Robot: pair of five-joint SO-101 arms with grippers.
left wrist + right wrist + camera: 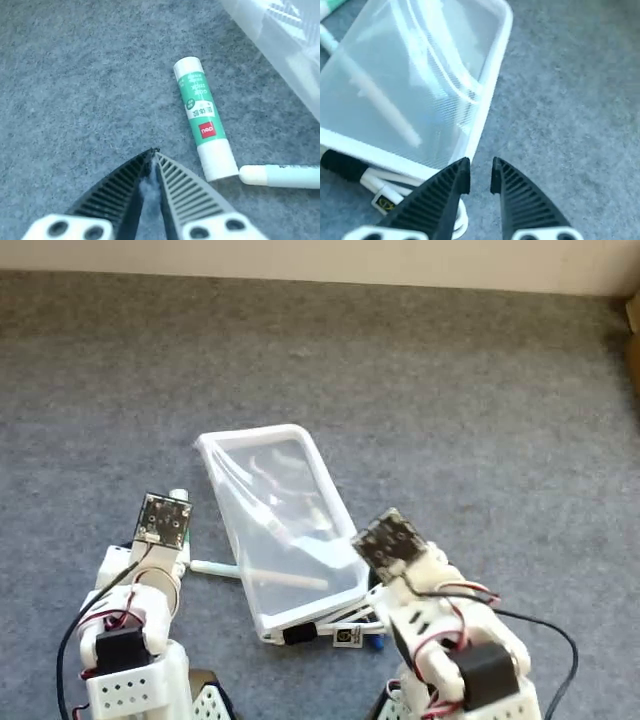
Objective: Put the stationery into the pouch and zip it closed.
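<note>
The grey felt-covered desk (pixel 480 390) carries everything; in its middle lies flat the translucent pouch (pixel 285 530) with white trim, its long sides slanted across the desk; through its wall I see a white stick-shaped thing (pixel 385 105) and some paler shapes that I cannot name.

The left arm (pixel 140 630) stands at the near left of the pouch and the right arm (pixel 450 640) at its near right corner.

The left fingers (pixel 180 190) are clenched, tips touching, with nothing between them, low over bare desk; just beside them lies the green-and-white glue stick (pixel 204 125), outside the pouch; a white pen (pixel 280 176) lies crosswise with its tip almost touching the end of the glue stick, its other end toward the pouch's long edge.

The right fingers (pixel 520 205) are released with a narrow gap, holding nothing, just beside the corner of the pouch; along the pouch's near short edge lie a black-ended piece (pixel 340 165) and a white cord with a small tag (pixel 382 202); what they belong to I cannot tell.
</note>
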